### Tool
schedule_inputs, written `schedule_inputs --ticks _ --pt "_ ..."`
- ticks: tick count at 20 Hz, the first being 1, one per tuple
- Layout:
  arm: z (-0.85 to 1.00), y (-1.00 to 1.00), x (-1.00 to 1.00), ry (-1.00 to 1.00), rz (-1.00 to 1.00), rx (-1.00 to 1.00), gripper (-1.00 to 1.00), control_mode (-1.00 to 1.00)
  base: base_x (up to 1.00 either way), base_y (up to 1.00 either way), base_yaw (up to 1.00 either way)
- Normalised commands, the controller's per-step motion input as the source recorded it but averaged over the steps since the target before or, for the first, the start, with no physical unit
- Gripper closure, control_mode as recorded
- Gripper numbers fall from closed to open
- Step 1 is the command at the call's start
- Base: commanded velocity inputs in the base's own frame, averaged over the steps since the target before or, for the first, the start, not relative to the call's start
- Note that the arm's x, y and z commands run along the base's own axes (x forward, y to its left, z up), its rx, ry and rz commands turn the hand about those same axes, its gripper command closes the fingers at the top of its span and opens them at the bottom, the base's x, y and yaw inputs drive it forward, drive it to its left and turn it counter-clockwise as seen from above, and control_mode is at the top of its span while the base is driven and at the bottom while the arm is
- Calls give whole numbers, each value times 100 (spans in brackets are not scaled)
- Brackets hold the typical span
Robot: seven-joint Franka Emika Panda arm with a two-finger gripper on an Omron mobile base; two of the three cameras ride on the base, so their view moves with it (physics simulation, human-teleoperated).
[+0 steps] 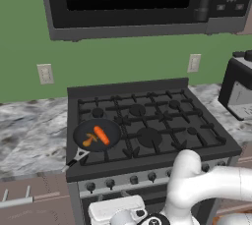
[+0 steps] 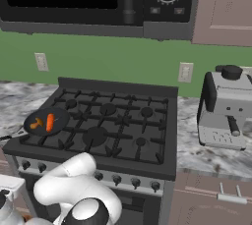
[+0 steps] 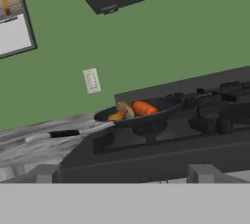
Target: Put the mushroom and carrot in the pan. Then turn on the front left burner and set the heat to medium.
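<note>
The dark pan [image 1: 112,129] [image 2: 60,116] [image 3: 163,105] sits on the stove's front left corner, covering the front left burner, with its handle [image 3: 63,133] pointing out over the left counter. Inside it lie the bright orange carrot [image 1: 101,134] [image 2: 49,122] [image 3: 145,108] and, beside it, the duller mushroom [image 1: 89,140] [image 2: 35,124] [image 3: 122,111]. My gripper [image 3: 124,174] hangs low in front of the stove, level with its front edge and facing the pan. It is open, with nothing between its wide-set fingertips [image 3: 46,173].
A row of knobs [image 1: 133,180] [image 2: 135,183] runs along the stove front. A black microwave [image 1: 133,3] hangs above the stove. A coffee machine [image 2: 224,106] stands on the right counter. Marble counter [image 1: 29,130] stretches to the left of the stove.
</note>
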Motion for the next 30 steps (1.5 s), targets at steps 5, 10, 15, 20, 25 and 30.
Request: schedule_inputs --ticks 5,10,15,20,25,30 --pt "-31 20 8 0 1 0 -100 -100 0 0 0" --pt "-22 20 19 0 2 0 -100 -100 0 0 0" --pt "-15 4 7 0 0 0 -100 -100 0 0 0" --pt "-18 0 0 0 -1 0 -100 -100 0 0 0" --pt "-22 0 6 0 -6 0 -100 -100 0 0 0" --pt "-9 0 13 0 -4 0 -100 -100 0 0 0"
